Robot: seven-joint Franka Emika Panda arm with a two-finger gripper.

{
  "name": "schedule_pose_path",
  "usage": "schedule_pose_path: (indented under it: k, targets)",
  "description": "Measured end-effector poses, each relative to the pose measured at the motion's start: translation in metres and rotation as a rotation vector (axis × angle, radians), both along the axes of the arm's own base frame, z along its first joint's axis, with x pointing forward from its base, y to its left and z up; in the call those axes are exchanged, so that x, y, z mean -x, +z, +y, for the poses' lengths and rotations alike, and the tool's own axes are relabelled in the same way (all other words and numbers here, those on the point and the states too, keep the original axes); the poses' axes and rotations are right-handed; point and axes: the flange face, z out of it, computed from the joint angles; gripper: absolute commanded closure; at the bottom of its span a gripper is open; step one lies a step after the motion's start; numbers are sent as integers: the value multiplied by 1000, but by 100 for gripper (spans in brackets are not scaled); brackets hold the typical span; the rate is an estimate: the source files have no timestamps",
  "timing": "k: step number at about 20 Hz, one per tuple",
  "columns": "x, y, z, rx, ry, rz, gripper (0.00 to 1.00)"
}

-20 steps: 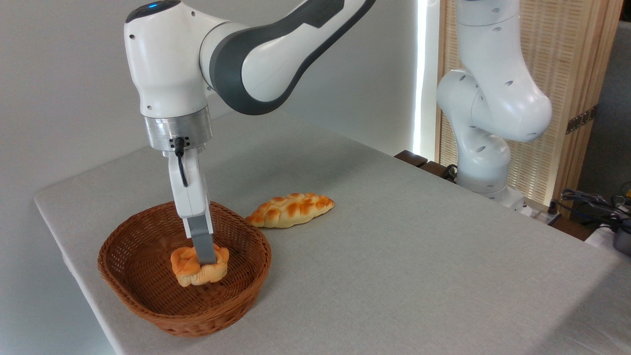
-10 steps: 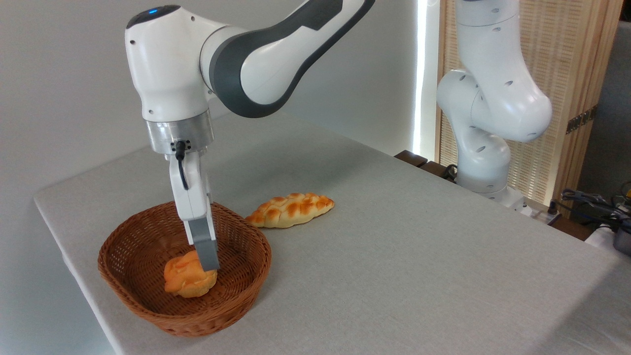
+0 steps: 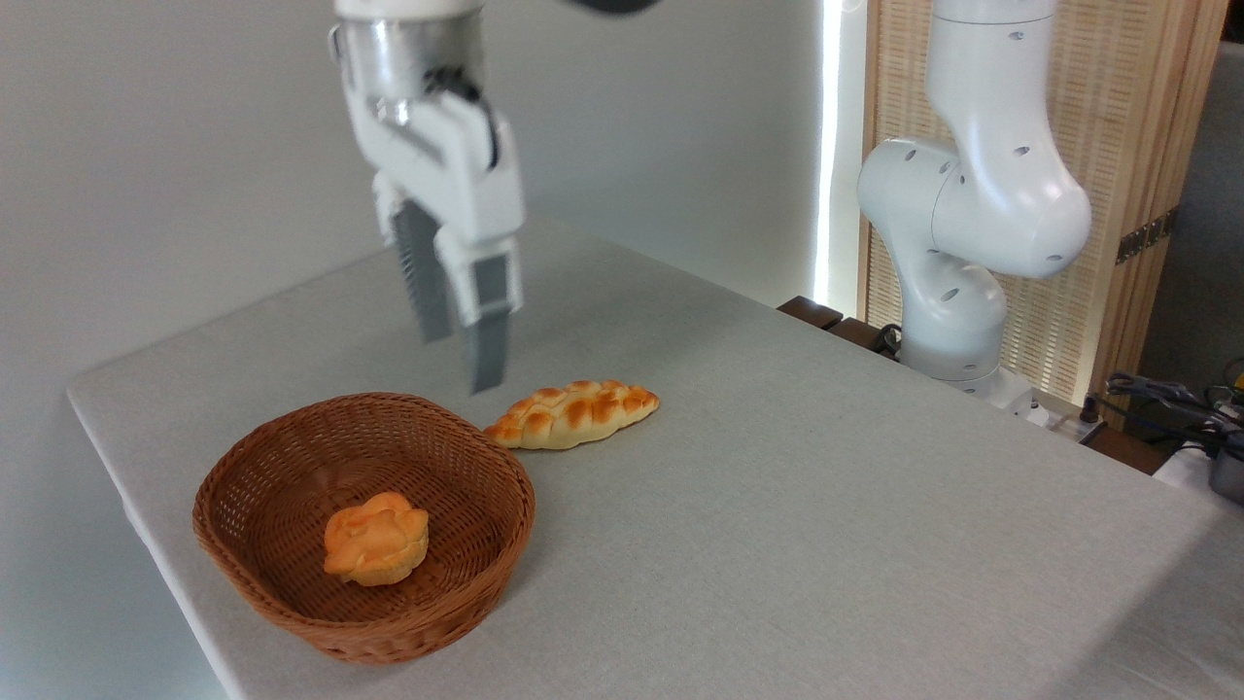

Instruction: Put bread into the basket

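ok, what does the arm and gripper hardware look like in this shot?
The arm has glossy white rounded shells with small dark screw recesses. The wrist ends in a brushed silver metal flange, and a short black cable runs down from it. The gripper has a white boxy body and two long, flat grey fingers, slightly motion-blurred.

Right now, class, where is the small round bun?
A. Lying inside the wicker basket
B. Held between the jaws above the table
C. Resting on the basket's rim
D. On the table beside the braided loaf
A: the small round bun lies on the floor of the wicker basket, while the gripper hangs above it, empty with its jaws apart, and the braided loaf sits on the table outside the basket.
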Motion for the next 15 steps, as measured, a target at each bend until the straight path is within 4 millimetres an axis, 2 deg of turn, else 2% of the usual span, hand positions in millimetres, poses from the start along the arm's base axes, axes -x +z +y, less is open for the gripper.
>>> schedule_pose_path:
  k: [3,15]
  targets:
    - [15,7,2,-2,30,49,0]
    - [6,5,6,0,60,59,0]
